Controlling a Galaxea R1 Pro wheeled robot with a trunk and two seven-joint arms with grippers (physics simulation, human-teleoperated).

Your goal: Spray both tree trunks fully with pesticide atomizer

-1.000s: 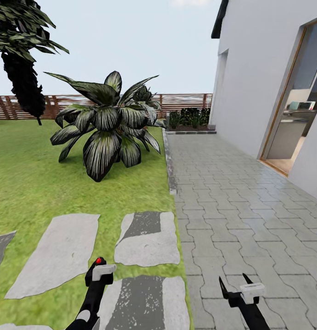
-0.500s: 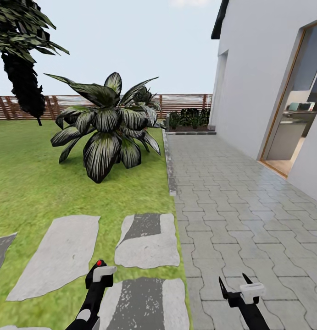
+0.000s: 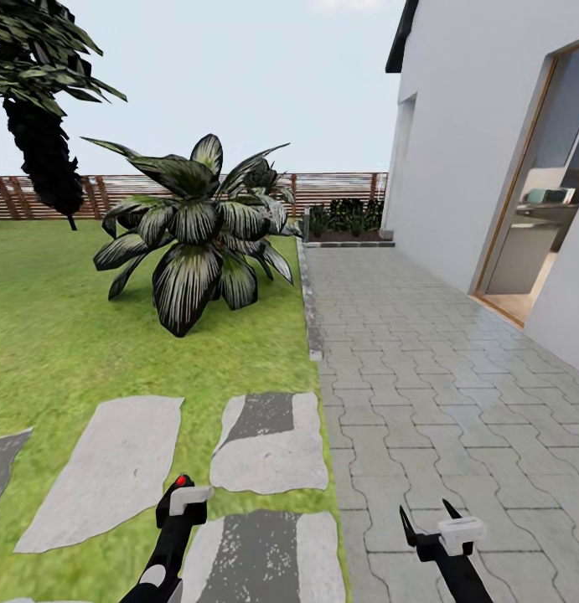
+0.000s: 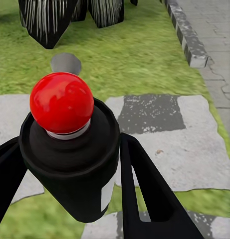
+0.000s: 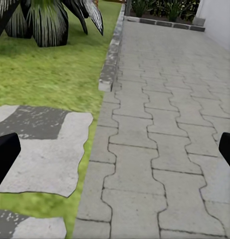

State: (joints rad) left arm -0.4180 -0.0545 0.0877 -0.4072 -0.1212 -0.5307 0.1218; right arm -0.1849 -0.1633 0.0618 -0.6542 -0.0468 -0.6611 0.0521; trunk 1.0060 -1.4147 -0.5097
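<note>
Pesticide atomizer, a black cylinder topped by a glossy red ball, sits clamped in left gripper over flat grey stepping stones. Right gripper spread, empty, above interlocking grey pavers.

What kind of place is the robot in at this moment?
It looks like the garden of a house: a green lawn with flat stepping stones, a grey paved path beside a white house wall, and a brown slatted fence at the far edge.

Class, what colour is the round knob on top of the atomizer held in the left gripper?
Bright red knob, clearest in the left wrist view.
</note>
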